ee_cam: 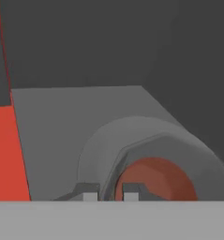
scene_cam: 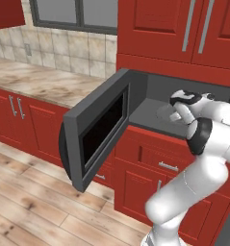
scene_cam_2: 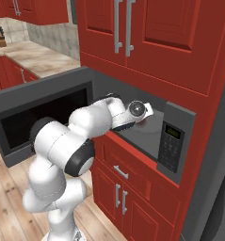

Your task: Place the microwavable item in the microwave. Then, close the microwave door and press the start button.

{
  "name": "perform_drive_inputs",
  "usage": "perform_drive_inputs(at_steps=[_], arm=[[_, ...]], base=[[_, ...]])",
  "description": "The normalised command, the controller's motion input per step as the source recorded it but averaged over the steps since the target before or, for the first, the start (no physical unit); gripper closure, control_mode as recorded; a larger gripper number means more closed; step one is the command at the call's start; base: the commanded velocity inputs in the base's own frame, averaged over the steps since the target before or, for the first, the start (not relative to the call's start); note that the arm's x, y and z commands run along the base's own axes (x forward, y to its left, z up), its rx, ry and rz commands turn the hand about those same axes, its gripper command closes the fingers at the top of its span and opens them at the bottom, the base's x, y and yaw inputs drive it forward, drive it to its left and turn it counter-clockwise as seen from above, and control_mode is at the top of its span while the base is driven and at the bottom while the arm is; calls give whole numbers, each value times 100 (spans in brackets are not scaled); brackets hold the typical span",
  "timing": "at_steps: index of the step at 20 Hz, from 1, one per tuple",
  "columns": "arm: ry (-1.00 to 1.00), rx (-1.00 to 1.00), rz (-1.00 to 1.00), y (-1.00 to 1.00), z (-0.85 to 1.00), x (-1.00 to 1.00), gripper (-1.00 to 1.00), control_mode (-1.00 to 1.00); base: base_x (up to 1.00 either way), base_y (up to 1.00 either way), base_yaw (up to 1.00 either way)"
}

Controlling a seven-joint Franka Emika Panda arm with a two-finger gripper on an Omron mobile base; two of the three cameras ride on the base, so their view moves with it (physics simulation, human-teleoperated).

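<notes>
The microwavable item (ee_cam: 156,179), a grey cup with reddish-brown contents, stands on the round turntable plate (ee_cam: 97,143) inside the microwave (scene_cam: 147,113). My gripper (ee_cam: 110,193) reaches into the cavity through its open front and is shut on the cup's near rim, one fingertip inside the cup and one outside. In the left base view the hand (scene_cam: 185,99) hovers over the plate (scene_cam: 163,113). The microwave door (scene_cam: 98,129) is swung wide open to the left, seen also as the door (scene_cam_2: 36,117) in the right base view. The control panel (scene_cam_2: 172,141) sits on the microwave's right side.
Red cabinets (scene_cam: 150,163) run below and above the microwave. A marble counter (scene_cam: 39,81) stretches to the left. The open door juts out over the wooden floor (scene_cam: 30,202). The cavity's grey back and side walls (ee_cam: 108,42) close in around the hand.
</notes>
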Motion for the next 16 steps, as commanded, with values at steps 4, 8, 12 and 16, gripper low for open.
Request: perform_drive_inputs(at_steps=[4,8,12,16], arm=[[-1,0,4,-4,-38,40,100,-100],[0,0,1,0,-31,43,100,-100],[0,0,0,0,-10,38,100,-100],[0,0,0,0,-1,29,100,-100]], base=[[0,0,0],[0,0,0],[0,0,0],[0,0,0]])
